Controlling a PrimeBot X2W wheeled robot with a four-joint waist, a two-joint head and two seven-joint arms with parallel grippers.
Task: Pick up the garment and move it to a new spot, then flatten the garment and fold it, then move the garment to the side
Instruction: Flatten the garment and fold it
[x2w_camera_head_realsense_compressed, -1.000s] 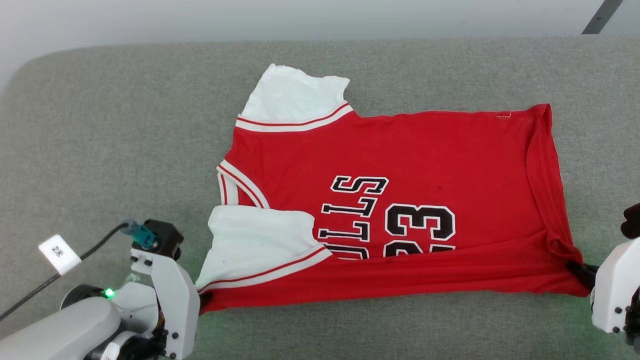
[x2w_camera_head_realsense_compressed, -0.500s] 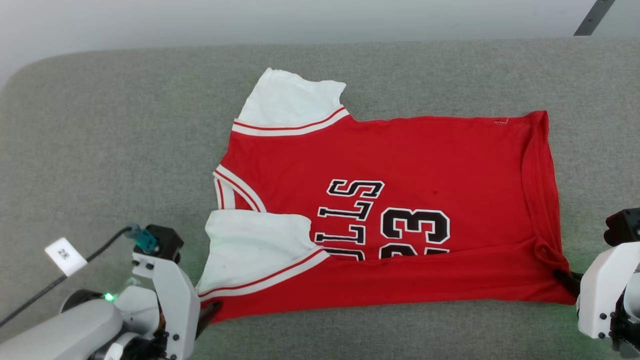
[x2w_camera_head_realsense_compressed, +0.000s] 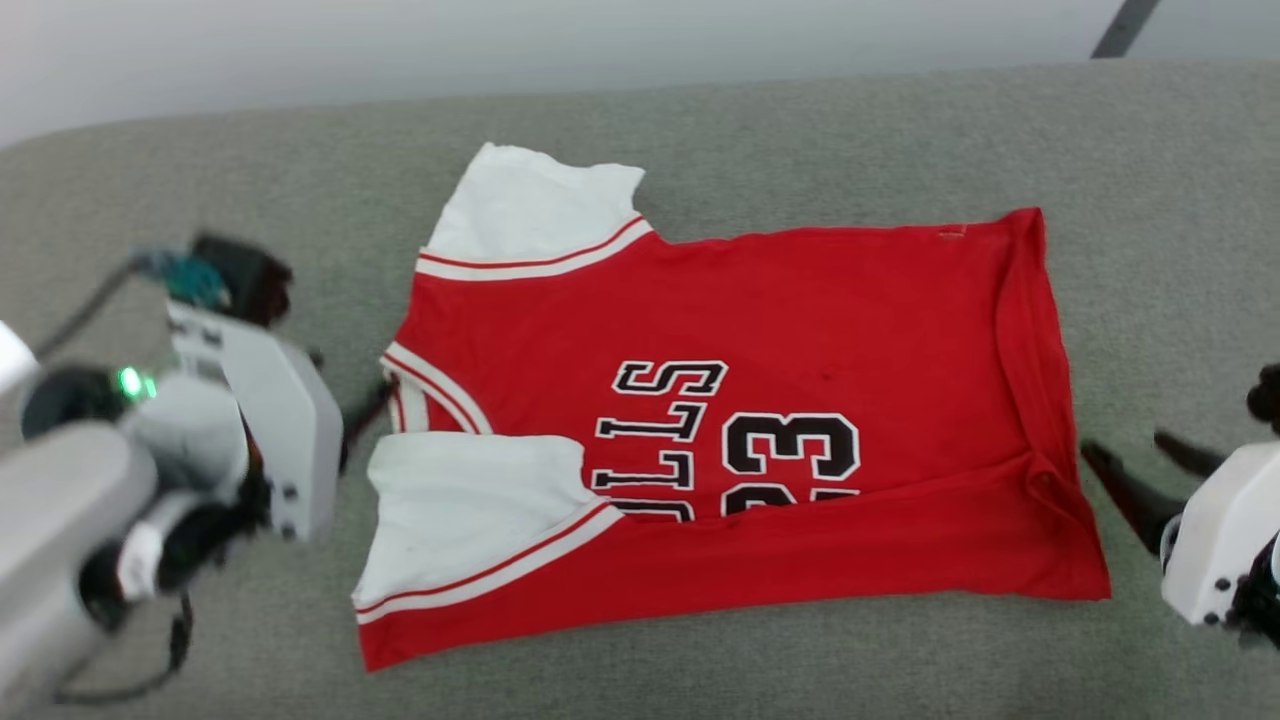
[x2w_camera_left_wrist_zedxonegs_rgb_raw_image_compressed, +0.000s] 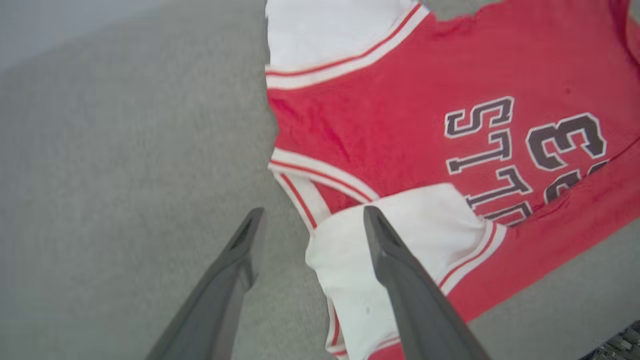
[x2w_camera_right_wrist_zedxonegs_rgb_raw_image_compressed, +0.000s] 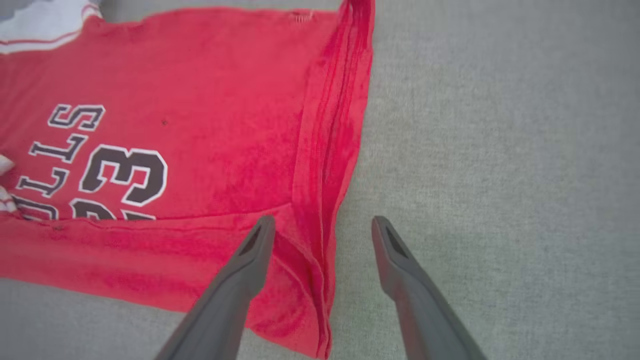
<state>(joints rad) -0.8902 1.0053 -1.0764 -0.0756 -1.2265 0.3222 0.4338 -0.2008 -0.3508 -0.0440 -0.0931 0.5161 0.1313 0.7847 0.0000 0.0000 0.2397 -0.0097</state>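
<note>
Head view: the bright red soft T-shirt with white sleeve ends and striped trim lies spread on the grey woven fabric surface — neckline toward the left, hem toward the right, its near edge folded over the black lettering. The left end effector sits just beside the neckline, fingers wide apart and empty. The right end effector sits just beside the hem, equally wide and empty.

Left wrist view: one finger stands over the near white sleeve, the other over bare surface.

Right wrist view: one finger stands over the hem's near corner — the other over bare surface.
</note>
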